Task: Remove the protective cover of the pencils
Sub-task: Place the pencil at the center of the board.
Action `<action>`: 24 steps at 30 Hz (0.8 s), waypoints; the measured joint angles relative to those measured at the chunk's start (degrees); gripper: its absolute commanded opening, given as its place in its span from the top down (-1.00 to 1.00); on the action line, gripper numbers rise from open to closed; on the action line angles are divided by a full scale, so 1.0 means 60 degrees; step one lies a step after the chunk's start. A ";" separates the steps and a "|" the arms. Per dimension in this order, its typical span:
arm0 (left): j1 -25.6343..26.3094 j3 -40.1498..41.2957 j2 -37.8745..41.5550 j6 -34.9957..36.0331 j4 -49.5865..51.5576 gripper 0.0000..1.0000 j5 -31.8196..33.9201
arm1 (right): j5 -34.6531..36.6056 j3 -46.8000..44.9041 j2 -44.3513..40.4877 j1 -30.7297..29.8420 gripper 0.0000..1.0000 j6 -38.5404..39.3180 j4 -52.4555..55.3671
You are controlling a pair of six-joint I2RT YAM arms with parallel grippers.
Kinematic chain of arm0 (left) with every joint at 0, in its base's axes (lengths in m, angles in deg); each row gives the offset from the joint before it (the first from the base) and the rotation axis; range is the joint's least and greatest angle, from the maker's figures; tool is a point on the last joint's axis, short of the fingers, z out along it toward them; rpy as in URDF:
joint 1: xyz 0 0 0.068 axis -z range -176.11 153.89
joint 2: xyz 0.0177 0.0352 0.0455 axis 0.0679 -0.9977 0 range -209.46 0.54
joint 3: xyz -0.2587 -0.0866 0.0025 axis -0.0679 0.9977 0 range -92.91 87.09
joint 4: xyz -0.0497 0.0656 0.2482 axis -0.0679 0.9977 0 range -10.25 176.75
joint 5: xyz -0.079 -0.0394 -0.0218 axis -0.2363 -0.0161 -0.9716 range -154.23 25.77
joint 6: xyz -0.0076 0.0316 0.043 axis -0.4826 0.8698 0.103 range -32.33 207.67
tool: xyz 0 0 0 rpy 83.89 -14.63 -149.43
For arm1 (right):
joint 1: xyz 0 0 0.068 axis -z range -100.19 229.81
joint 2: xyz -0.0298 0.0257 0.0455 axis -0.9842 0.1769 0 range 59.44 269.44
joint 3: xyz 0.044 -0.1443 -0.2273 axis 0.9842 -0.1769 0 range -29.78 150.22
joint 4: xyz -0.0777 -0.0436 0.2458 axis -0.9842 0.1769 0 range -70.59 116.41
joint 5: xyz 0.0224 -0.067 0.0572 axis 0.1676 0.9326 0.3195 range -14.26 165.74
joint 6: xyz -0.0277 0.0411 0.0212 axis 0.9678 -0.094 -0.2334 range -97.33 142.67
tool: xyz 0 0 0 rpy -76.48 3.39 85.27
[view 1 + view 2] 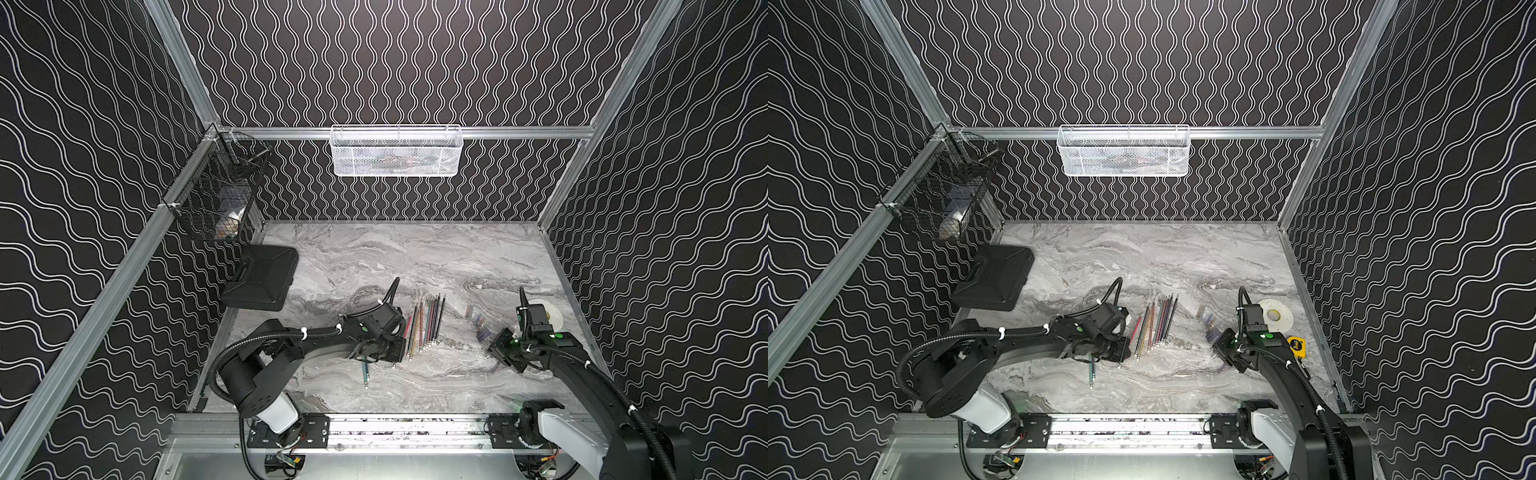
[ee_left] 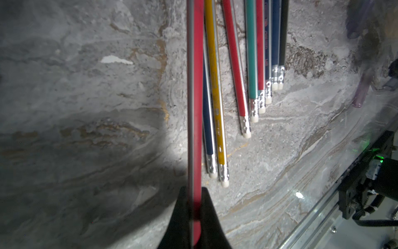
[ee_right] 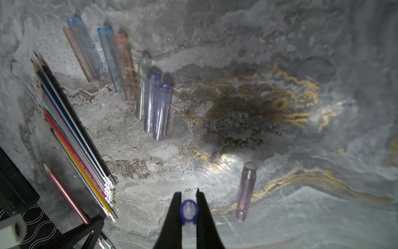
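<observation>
Your left arm (image 1: 316,332) reaches out from the front rail with its elbow bent and its forearm lying low across the tabletop (image 1: 415,257). Its wrist ends just beside the row of pencils (image 1: 426,326), on that arm's side of it. The left claw (image 2: 194,189) is clamped on a red pencil (image 2: 198,86), which runs straight out between its fingers, alongside the row and raised above it.

Your right arm (image 1: 573,365) rises from the rail on the other side of the row, and its wrist bends back toward the pencils. The right claw (image 3: 187,191) is pinched on a small blue-rimmed cover (image 3: 189,212), seen end-on between the fingers.

The row lies fanned on the tabletop between the two claws, with the pale eraser ends toward the rail. Loose clear covers (image 3: 150,101) lie in a cluster between the row and the right claw, and one pinkish cover (image 3: 245,194) lies apart from them. A teal and a blue pencil (image 1: 366,372) lie together away from the row, under the left wrist.
</observation>
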 measured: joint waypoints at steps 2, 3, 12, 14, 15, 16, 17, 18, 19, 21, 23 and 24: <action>0.0000 -0.0051 -0.0055 -0.0040 -0.0033 0.92 0.0011 | 0.0007 -0.0066 0.0240 0.0055 1.00 0.0000 -0.0222; 0.0000 -0.0095 -0.0073 -0.0084 -0.0066 0.91 0.0055 | 0.0004 -0.0091 0.0350 0.0087 1.00 0.0000 -0.0346; -0.0025 -0.0463 -0.0444 -0.0175 -0.0131 0.82 0.0215 | 0.0004 -0.0219 0.1009 0.0273 1.00 0.0004 -0.1126; -0.0044 -0.0528 -0.0535 -0.0178 -0.0135 0.75 0.0251 | 0.0004 -0.0248 0.1038 0.0295 1.00 0.0004 -0.1202; -0.0058 -0.0546 -0.0561 -0.0178 -0.0135 0.67 0.0288 | 0.0004 -0.0262 0.1042 0.0302 1.00 0.0004 -0.1213; -0.0073 -0.0568 -0.0576 -0.0178 -0.0135 0.61 0.0342 | 0.0000 -0.0273 0.1042 0.0313 1.00 0.0004 -0.1235; -0.0084 -0.0594 -0.0586 -0.0186 -0.0131 0.53 0.0350 | 0.0000 -0.0280 0.1060 0.0328 1.00 0.0004 -0.1275; -0.0087 -0.0612 -0.0586 -0.0200 -0.0135 0.45 0.0353 | 0.0004 -0.0288 0.1078 0.0346 0.99 0.0004 -0.1315; -0.0091 -0.0619 -0.0583 -0.0204 -0.0135 0.43 0.0353 | 0.0004 -0.0291 0.1096 0.0350 0.97 0.0004 -0.1348; -0.0095 -0.0619 -0.0543 -0.0208 -0.0080 0.40 0.0368 | 0.0000 -0.0302 0.1140 0.0350 0.96 0.0007 -0.1435; -0.0095 -0.0623 -0.0372 -0.0204 0.0004 0.40 0.0419 | 0.0000 -0.0310 0.1162 0.0353 0.91 0.0004 -0.1464; -0.0095 -0.0641 -0.0273 -0.0204 0.0040 0.40 0.0423 | -0.0004 -0.0317 0.1169 0.0357 0.85 0.0007 -0.1490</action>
